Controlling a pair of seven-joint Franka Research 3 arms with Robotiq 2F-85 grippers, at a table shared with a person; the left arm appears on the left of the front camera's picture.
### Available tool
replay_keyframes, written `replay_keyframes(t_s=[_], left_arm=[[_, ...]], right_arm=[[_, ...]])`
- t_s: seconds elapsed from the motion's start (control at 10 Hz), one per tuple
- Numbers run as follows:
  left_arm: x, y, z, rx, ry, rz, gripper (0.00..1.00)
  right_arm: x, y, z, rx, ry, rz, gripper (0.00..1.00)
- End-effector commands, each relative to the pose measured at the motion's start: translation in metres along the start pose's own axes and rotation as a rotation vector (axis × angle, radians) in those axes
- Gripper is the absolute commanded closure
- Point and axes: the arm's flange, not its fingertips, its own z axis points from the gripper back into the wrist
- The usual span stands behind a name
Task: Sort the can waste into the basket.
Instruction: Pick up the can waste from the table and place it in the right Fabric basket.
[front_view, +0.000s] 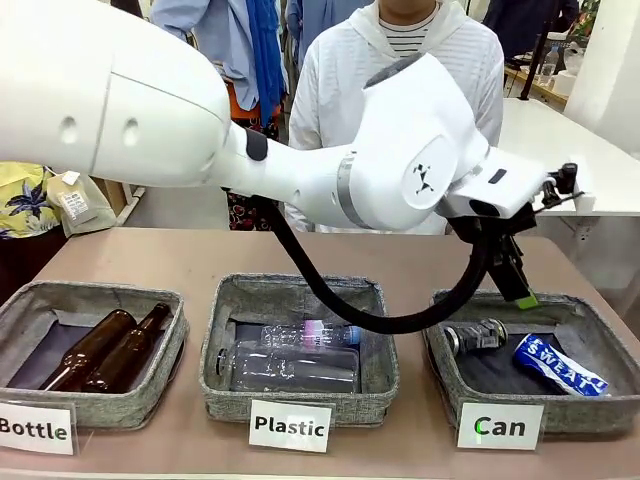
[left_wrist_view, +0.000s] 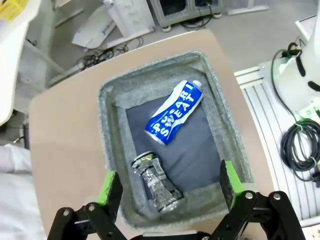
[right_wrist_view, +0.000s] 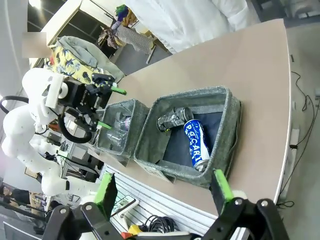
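Observation:
Both cans lie on their sides in the grey "Can" basket (front_view: 592, 318) at the right. The black-and-silver can (front_view: 476, 336) is crushed and rests near the basket's left wall. The blue can (front_view: 558, 364) with white lettering lies to its right. My left arm reaches across the table, and my left gripper (front_view: 515, 285) hangs open and empty just above the basket. In the left wrist view the left gripper (left_wrist_view: 169, 182) hovers over the black-and-silver can (left_wrist_view: 157, 182), with the blue can (left_wrist_view: 175, 112) farther in. My right gripper (right_wrist_view: 163, 186) is open and empty, off the table's right end, looking at the basket (right_wrist_view: 150, 145).
The "Plastic" basket (front_view: 225, 300) in the middle holds clear bottles (front_view: 290, 365). The "Bottle" basket (front_view: 30, 300) on the left holds two brown bottles (front_view: 105, 350). A person in a white top (front_view: 400, 60) stands at the far side. A black cable (front_view: 330, 300) hangs over the middle basket.

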Motion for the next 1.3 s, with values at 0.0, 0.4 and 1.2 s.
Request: replay_keyframes(t_s=[0.0,0.4,1.2], left_arm=[[-0.03,-0.009,0.052,-0.017,0.019,0.035,0.0],[-0.119,0.011,0.212,0.055,-0.133,0.373,0.0],[-0.433,-0.048,0.389,-0.252,-0.739,0.964,0.0]], right_arm=[[0.012,0.01,-0.013,0.017,0.041,0.025,0.0],[0.068,0.069,-0.129,0.049,0.263,0.134,0.0],[0.102,0.138,-0.343,0.342,0.3,-0.061,0.0]])
